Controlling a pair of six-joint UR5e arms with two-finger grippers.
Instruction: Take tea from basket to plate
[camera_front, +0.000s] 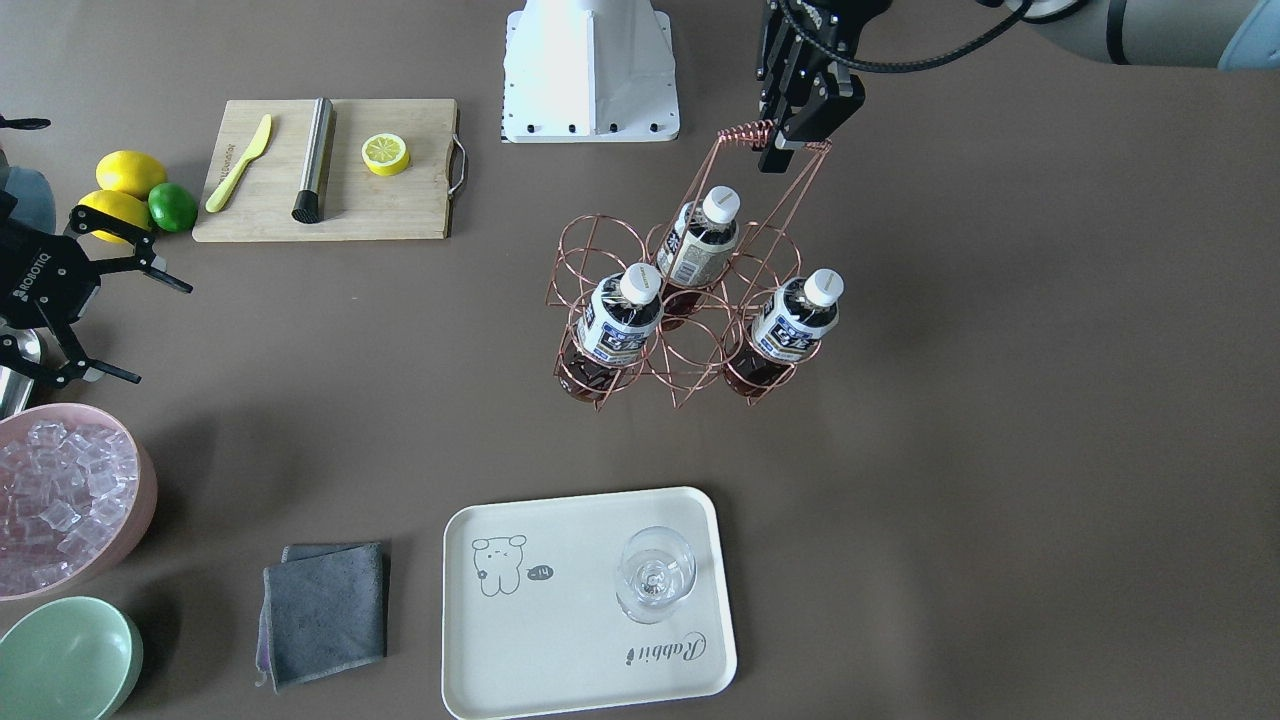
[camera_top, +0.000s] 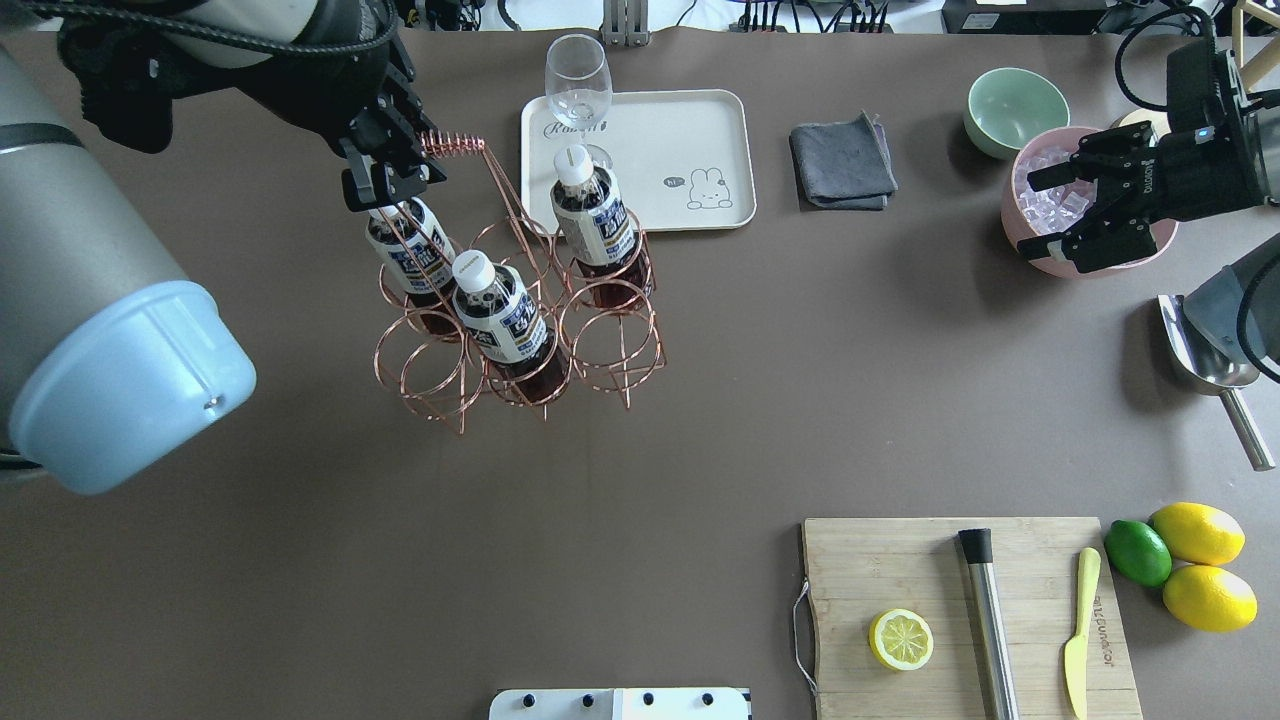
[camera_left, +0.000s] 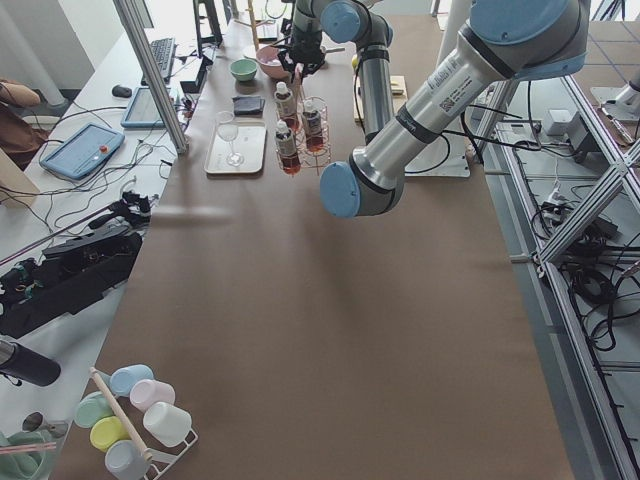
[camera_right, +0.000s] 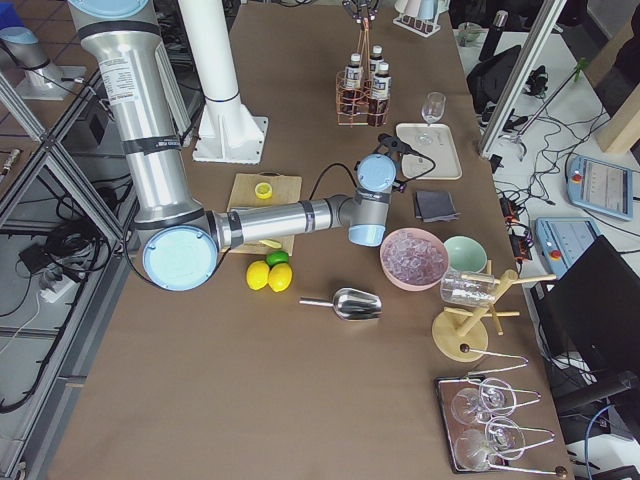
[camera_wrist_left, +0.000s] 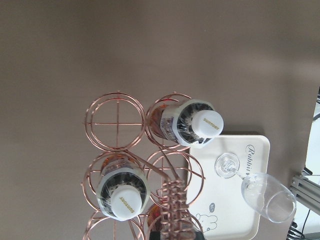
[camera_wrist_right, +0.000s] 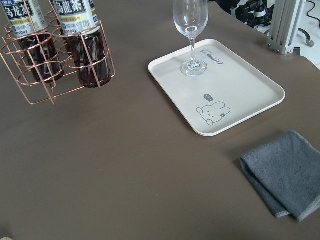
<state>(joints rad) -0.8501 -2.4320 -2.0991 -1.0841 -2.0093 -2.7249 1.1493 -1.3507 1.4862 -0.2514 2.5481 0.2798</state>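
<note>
1. Tea: three bottles, each upright in a ring cell of basket, white caps on.
2. Basket held above table, near plate but apart from it.
3. Left gripper at top of basket's coil-wound handle, apparently clamped on it; contact hard to make out.
4. Right gripper spread wide, holding nothing, near pink ice bowl.
5. Stemmed glass upright on plate.

Left gripper, upper left of the overhead view, points downward, fingers closed on the basket handle. Right gripper, upper right, has its fingers spread wide.
</note>
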